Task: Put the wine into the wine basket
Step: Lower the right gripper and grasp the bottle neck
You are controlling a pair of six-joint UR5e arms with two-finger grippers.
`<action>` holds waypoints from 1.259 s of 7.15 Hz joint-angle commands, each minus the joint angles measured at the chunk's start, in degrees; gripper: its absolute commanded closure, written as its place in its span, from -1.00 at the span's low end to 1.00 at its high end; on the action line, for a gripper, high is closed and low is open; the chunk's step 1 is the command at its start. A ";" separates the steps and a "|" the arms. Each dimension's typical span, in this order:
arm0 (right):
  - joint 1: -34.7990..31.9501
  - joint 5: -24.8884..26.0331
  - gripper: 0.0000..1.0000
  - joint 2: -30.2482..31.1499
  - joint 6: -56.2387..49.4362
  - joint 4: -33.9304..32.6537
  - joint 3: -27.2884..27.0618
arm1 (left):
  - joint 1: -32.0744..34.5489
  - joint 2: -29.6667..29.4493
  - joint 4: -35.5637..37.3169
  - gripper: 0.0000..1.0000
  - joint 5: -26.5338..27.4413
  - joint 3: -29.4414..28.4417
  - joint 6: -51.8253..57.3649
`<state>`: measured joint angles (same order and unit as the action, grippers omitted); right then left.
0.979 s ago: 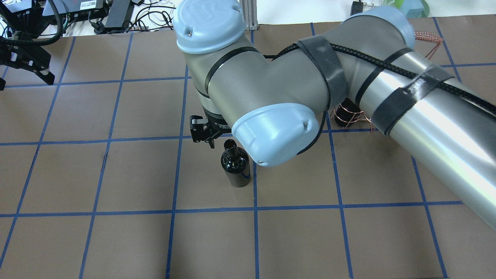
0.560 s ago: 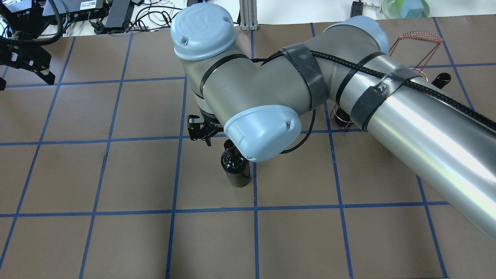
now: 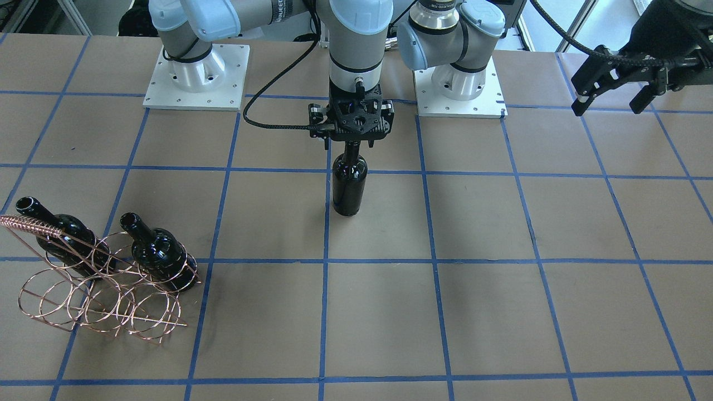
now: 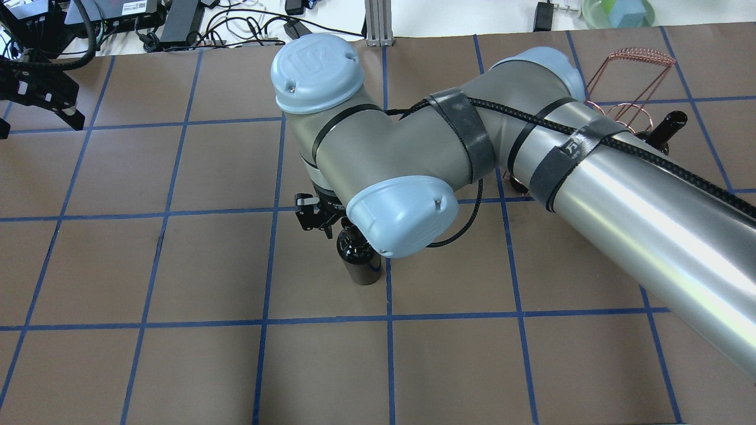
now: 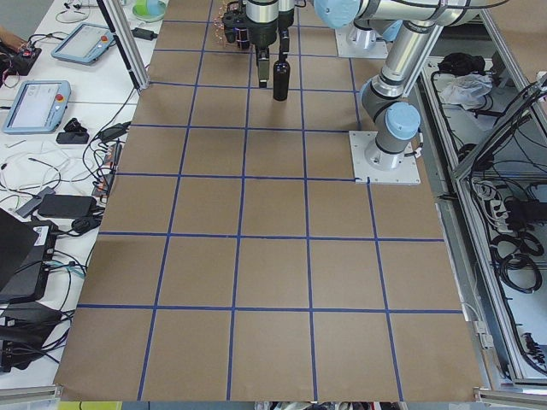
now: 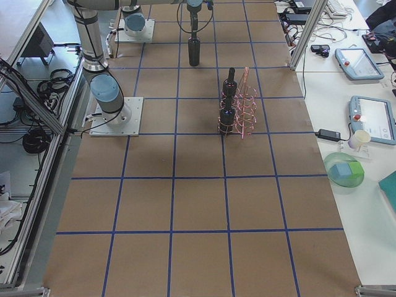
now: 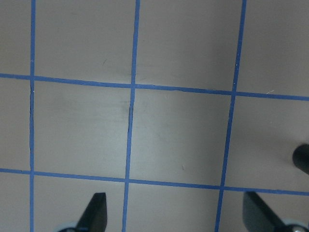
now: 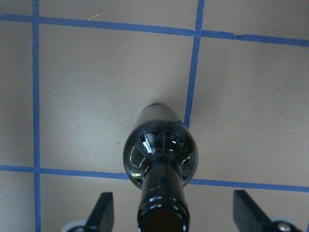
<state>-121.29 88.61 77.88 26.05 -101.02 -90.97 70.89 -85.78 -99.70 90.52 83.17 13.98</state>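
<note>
right gripper (image 8: 172,195) at wine (image 8: 161,151) neck
jaws stood spread, untouching; the upright wine's neck sat centred between them.

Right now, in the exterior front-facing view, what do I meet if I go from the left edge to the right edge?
First racked wine bottle, in the wine basket → second racked wine bottle, in the same basket → upright wine bottle at mid-table → left gripper, open, above the table.

blue-gridded table (image 7: 178,130) beneath end effector (image 7: 176,215)
</note>
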 commanded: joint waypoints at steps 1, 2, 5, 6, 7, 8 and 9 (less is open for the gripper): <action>0.00 -1.85 -0.33 0.00 0.05 -0.84 -0.08 | 0.04 0.09 -0.06 -1.00 -0.16 0.24 -0.09; 0.00 -1.86 -0.32 -0.35 -0.03 -1.11 -0.08 | 0.04 0.09 0.03 -1.00 -0.08 0.32 -0.09; 0.00 -2.04 -0.19 -0.80 0.32 -1.37 -0.08 | 0.04 0.27 0.03 -1.00 -0.25 0.59 -0.09; 0.00 -1.95 -0.11 -0.80 0.32 -1.46 -0.08 | 0.04 0.27 0.03 -1.00 -0.25 0.59 0.00; 0.00 -1.95 -0.01 -1.06 0.32 -1.46 -0.08 | 0.04 0.27 0.03 -1.00 -0.17 0.59 0.00; 0.00 -1.86 0.03 -1.23 0.40 -1.46 -0.08 | 0.04 0.27 0.03 -1.00 -0.08 0.59 0.00; 0.00 -1.86 0.06 -1.23 0.23 -1.46 -0.08 | -0.05 0.35 -0.06 -1.00 -0.08 0.59 0.00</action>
<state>-121.29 86.71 76.73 26.38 -102.48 -91.05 70.92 -85.49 -99.69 90.40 83.76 13.97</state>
